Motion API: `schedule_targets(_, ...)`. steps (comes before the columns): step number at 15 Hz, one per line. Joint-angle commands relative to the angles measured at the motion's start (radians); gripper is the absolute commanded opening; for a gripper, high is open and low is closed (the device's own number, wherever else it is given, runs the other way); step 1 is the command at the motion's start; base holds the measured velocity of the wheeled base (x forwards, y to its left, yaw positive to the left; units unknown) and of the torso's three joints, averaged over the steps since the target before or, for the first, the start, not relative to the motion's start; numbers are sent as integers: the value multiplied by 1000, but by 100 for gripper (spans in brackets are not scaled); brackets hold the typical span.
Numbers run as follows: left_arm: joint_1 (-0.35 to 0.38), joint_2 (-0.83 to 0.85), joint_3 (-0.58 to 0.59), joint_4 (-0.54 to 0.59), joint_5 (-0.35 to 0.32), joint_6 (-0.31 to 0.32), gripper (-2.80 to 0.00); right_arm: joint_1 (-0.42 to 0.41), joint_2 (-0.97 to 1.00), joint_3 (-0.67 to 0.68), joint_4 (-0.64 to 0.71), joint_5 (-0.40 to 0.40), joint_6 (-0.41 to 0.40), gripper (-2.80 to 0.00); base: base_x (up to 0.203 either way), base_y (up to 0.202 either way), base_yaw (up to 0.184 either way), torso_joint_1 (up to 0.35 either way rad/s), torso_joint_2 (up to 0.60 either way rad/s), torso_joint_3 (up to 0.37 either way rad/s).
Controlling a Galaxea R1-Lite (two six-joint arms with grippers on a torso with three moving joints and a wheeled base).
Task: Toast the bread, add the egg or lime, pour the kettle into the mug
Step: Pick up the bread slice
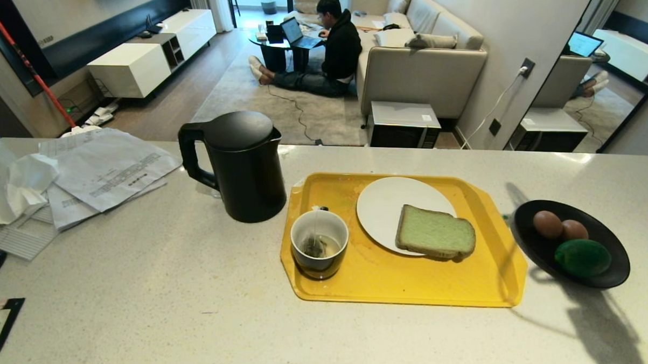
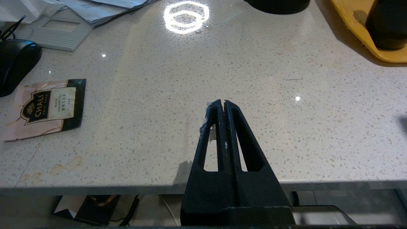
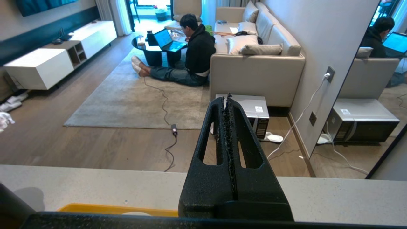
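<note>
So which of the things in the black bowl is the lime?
The lime is the dark green, bumpy one at the bowl's near side; the two eggs behind it are brownish and smaller.

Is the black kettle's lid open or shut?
Shut. The kettle stands upright on the counter, its domed lid sitting flat on the rim.

One kettle (image 1: pixel 238 165), one mug (image 1: pixel 319 244), one bread (image 1: pixel 435 231). Two eggs (image 1: pixel 548 224) show, one lime (image 1: pixel 583 257). One plate (image 1: pixel 382 205), one tray (image 1: pixel 407 282), one bowl (image 1: pixel 612 267).
</note>
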Motion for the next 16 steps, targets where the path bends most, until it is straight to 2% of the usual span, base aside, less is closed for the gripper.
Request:
schedule_targets(1, 0, 1, 0, 0, 1, 0, -280, 0, 5, -11, -4, 0, 12, -280, 0, 0, 0, 0, 0, 0)
schedule_targets(5, 0, 1, 0, 0, 0, 0, -280, 0, 14, -16, 0, 0, 12, -280, 0, 0, 0, 0, 0, 0)
schedule_targets(9, 0, -1, 0, 0, 1, 0, -280, 0, 68, -84, 6, -1, 15, -280, 0, 0, 0, 0, 0, 0)
schedule_targets(11, 0, 0, 0, 0, 0, 0, -280, 0, 95, -115, 19, -1, 44, -280, 0, 0, 0, 0, 0, 0)
schedule_targets(14, 0, 0, 0, 0, 0, 0, -280, -1, 110, -151, 116, 2, 75, -280, 0, 0, 0, 0, 0, 0)
schedule_targets(16, 0, 0, 0, 0, 1, 0, -280, -5, 119, -169, 178, 34, 82, -280, 0, 0, 0, 0, 0, 0)
